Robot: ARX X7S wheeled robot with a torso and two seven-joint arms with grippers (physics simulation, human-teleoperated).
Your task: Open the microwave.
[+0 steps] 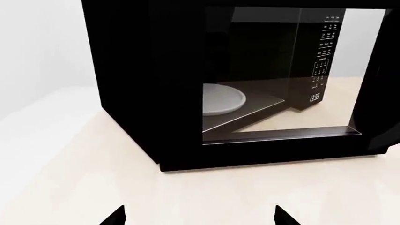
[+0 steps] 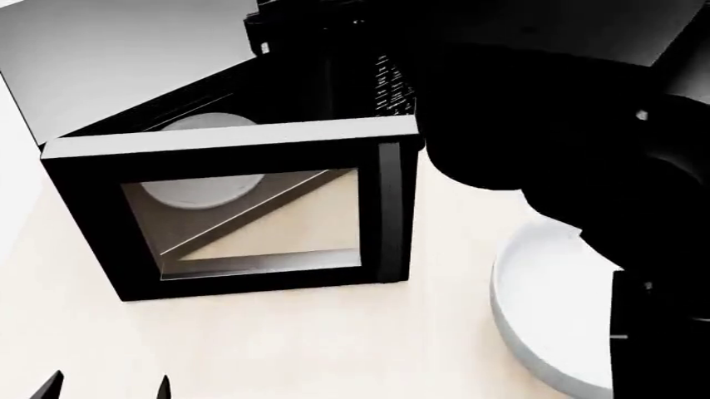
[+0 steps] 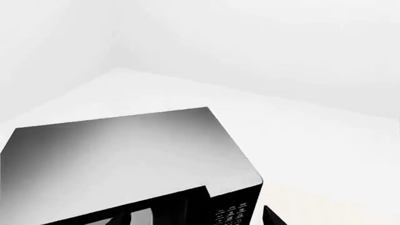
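Observation:
The black microwave [image 2: 322, 66] stands on the pale table with its door [image 2: 100, 208] swung wide open toward me. The white turntable [image 2: 205, 125] shows inside, partly through the door's glass. In the left wrist view the microwave [image 1: 144, 70] is close ahead, with its turntable [image 1: 218, 98] and button panel [image 1: 325, 51] visible through the door glass. My left gripper [image 1: 200, 221] is open and empty, low over the table in front of the door; it also shows in the head view [image 2: 108, 389]. My right gripper [image 3: 196, 220] is open above the microwave's grey top [image 3: 125, 154].
A white round bowl [image 2: 544, 316] sits on the table [image 2: 332, 349] to the right of the open door, partly hidden by my black right arm [image 2: 577, 141]. White walls stand behind the microwave.

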